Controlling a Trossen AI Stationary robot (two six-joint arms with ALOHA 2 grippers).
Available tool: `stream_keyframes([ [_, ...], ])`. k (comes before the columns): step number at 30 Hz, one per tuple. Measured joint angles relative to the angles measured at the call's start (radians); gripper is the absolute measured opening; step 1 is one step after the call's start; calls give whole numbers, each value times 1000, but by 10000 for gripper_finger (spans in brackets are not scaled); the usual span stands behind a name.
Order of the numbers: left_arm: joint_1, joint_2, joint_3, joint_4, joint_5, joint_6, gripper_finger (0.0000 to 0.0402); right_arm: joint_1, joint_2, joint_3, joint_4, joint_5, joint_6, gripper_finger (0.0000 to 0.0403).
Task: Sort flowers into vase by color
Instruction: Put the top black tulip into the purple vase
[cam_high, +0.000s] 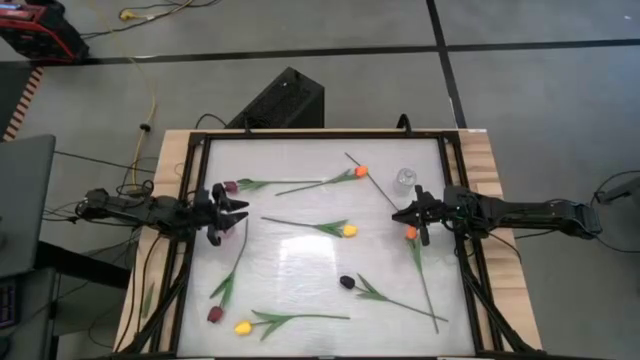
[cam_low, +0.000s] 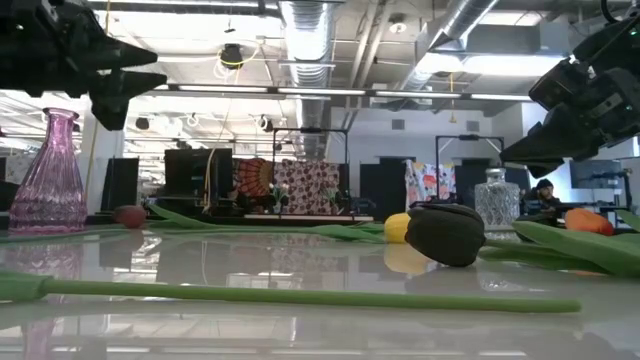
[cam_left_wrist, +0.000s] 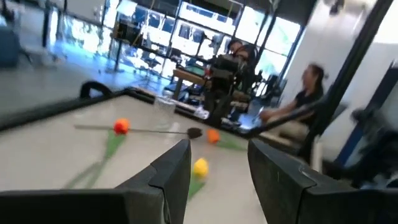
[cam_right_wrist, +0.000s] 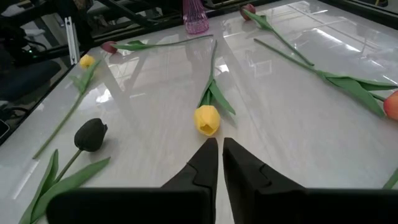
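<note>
Several tulips lie flat on the white table top. Among them are a maroon one, two orange ones, a yellow one mid-table and a dark one. More heads, a maroon and a yellow, lie near the front left. My left gripper hovers open above the left edge, beside a pink glass vase. My right gripper hovers shut above the right side, pointing at the yellow tulip; the clear vase stands just beyond it.
A black frame borders the table top on all sides. A person sits beyond the table's right side. Cables and a black box lie on the floor behind the table. The near middle of the table top holds flowers.
</note>
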Motion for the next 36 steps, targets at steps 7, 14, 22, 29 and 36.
stream_keyframes([
  [7,0,3,0,23,-47,5,149,0,0,0,4,0,-139,54],
  [14,3,7,0,116,-317,-12,149,-1,0,-7,73,20,-297,54],
  [22,95,139,0,295,-78,39,149,6,0,-3,432,26,-154,54],
  [29,150,529,20,521,43,96,149,5,1,-1,590,78,-49,54],
  [36,153,907,171,676,69,295,149,5,15,113,406,163,-52,54],
])
